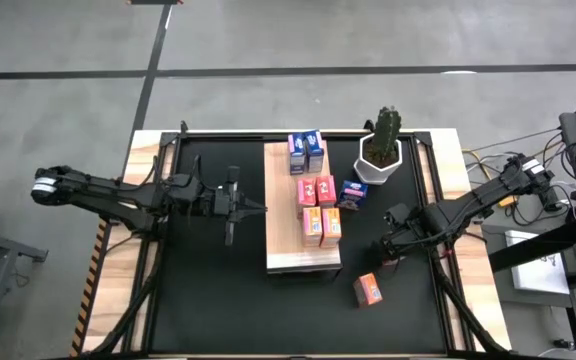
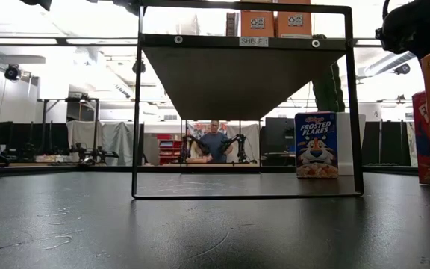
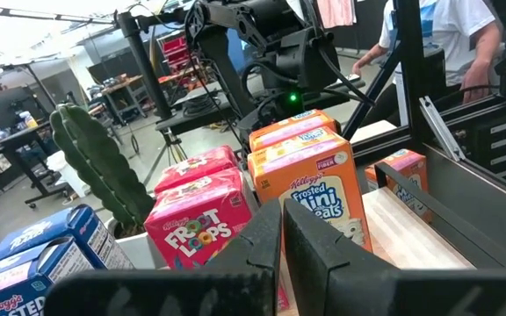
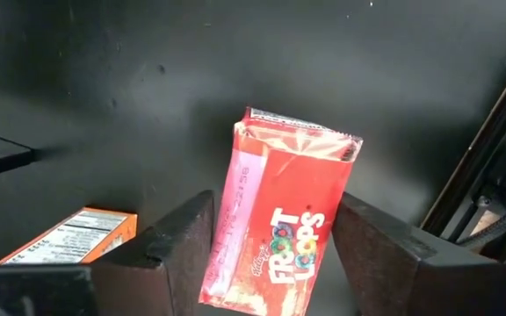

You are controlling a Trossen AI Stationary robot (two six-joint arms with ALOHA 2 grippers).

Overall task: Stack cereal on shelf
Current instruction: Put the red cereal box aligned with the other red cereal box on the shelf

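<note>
Six cereal boxes stand on the shelf [image 1: 286,255], the long wooden board lying down the middle of the black mat [image 1: 198,290]: two blue boxes [image 1: 305,152] at the far end, two pink-red boxes [image 1: 315,191] in the middle, and two orange boxes [image 1: 321,226] nearest the front. A further blue box [image 1: 354,193] sits on the mat just beside the shelf, in front of the potted cactus [image 1: 380,146], and a lone orange box [image 1: 369,289] lies on the mat near the front right, well apart from the shelf.

The right gripper [image 4: 271,241] is low over the mat to the right of the shelf, its two fingers [image 4: 178,246] spread with a red Froot Loops box [image 4: 279,219] standing upright between them; the fingers stand on either side of the box and the right wrist view shows small gaps, so I cannot tell that it is gripped. An orange box shows at the edge of that same view, just beside the gripper.

The left gripper [image 1: 251,208] waits over the mat left of the shelf, pointing toward it, its fingers pressed together with nothing between them.

In the low view the shelf's black metal frame [image 2: 136,112] stands on the mat, and a person [image 2: 213,143] sits in the room beyond
</note>
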